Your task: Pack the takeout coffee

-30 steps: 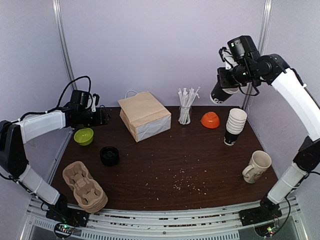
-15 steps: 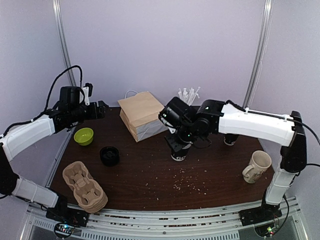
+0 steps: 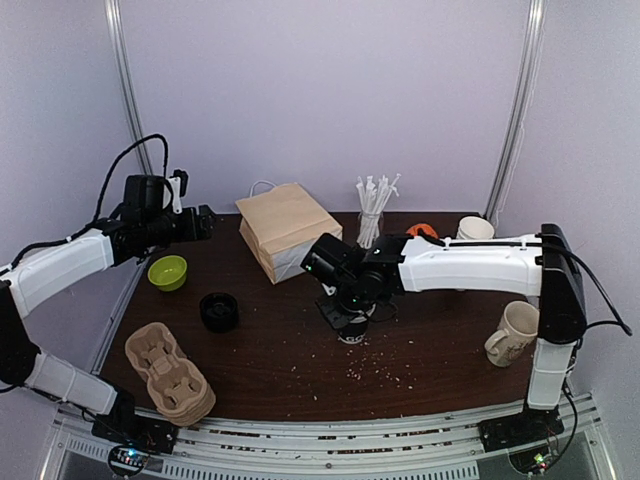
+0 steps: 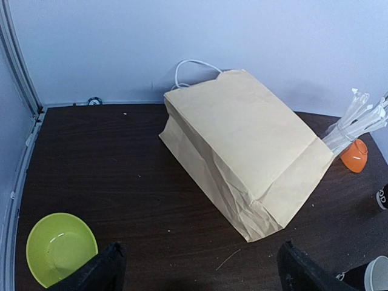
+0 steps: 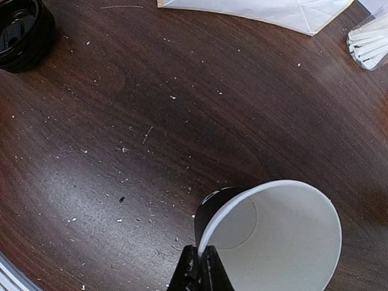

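Standing alone left of centre on the dark table, one stack of black cup lids is untouched. The right pincer pinches the rim of one lidless white-lined paper cup; the left pincer hangs spread. The right arm hides most of the cup stack.

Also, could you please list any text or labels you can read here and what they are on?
No text reads clearly.
White print on the black cup at the left wrist view's right edge: cut off, unreadable.
Dark marks on the mug: too small to read.
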Available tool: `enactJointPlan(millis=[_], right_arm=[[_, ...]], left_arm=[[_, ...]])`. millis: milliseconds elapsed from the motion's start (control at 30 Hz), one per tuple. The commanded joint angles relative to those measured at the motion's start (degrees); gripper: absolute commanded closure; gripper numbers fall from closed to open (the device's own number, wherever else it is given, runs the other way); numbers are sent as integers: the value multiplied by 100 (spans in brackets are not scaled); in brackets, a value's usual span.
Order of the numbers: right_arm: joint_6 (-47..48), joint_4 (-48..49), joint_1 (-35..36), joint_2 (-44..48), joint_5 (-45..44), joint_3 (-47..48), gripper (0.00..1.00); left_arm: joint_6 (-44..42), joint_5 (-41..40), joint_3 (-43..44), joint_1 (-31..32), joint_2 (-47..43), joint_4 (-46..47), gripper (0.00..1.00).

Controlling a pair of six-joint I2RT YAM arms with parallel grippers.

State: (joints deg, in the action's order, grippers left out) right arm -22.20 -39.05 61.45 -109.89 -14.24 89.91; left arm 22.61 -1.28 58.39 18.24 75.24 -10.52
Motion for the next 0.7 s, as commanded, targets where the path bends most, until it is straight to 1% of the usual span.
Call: enactJointPlan(millis=[0,200,333,433,467,533,567,600,633,667], right_arm=[[-142,-31,84,-28,-24,-158,99],[-236,-40,104,163,35,-227,70],[-313,-63,105,446,29,-102,47],[-316,29,9,770,39,-10,35],[-343,117,-64,911,75,-67,32],[-406,465,-282,1237,290,-336,21],[-449,731,-422,1423,423,-557,13],[-479,1024,-619,1598,574,-805,3],[-484,1331,-757,1787,700,-1064,0],[-507,1670,-912,1967,828,-1291,0]], left_arm=[[-46,-22,15,39,80,156,11],[-37,-42,11,55,146,143,10],[15,-130,65,104,237,26,11],[183,-127,134,103,297,-214,11],[256,-128,118,98,293,-300,11],[367,-121,41,95,277,-513,12],[442,-159,-6,88,256,-640,12],[510,-185,-76,43,248,-771,13],[599,-169,-148,-22,231,-873,14],[725,-108,-229,-105,181,-1008,14]])
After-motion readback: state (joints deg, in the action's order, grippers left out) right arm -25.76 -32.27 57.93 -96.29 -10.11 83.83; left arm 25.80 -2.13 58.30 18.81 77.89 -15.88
